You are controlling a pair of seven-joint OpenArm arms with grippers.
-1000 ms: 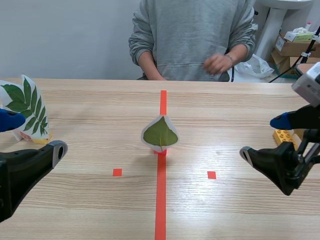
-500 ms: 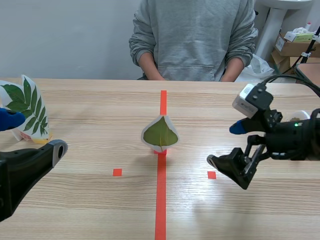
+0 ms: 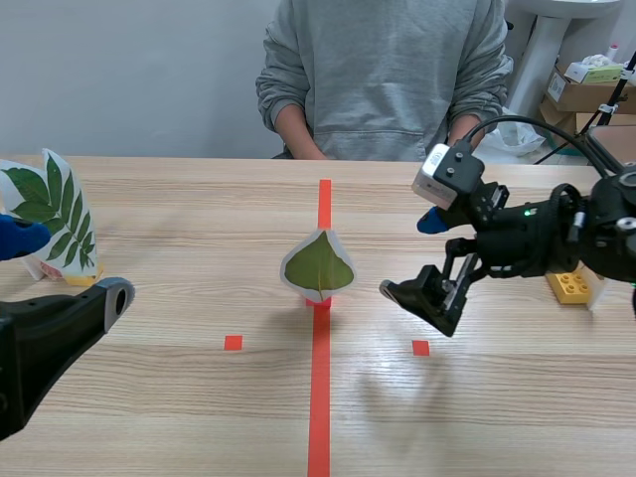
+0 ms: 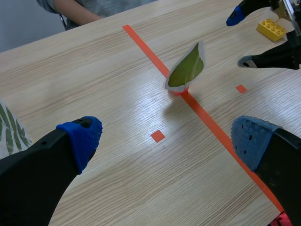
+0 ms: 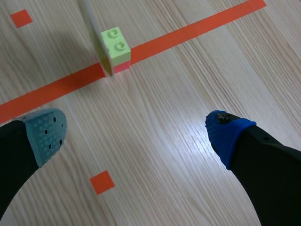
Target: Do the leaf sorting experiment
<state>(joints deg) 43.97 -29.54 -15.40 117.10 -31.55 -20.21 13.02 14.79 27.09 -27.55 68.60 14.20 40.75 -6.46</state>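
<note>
A single green leaf on a white card (image 3: 318, 263) stands upright in a small block on the red centre tape. The left wrist view shows this card (image 4: 187, 67) ahead of my open left gripper (image 4: 168, 141). My right gripper (image 3: 409, 255) hovers open just right of the card, with nothing between its fingers. In the right wrist view the card's green and pink block (image 5: 115, 49) lies ahead of the right gripper (image 5: 136, 132), and the card shows edge-on. A compound-leaf card (image 3: 50, 214) stands at the far left, beside my left gripper (image 3: 68, 266).
A yellow brick (image 3: 571, 286) lies on the table at the right, behind the right arm; it also shows in the left wrist view (image 4: 271, 29). A person in a grey sweatshirt (image 3: 383, 79) sits across the table. Boxes stand at the back right.
My right arm has swung in from the right edge toward the centre leaf card, its gripper staying open. The person's hand has dropped out of sight. The left arm has not moved.
</note>
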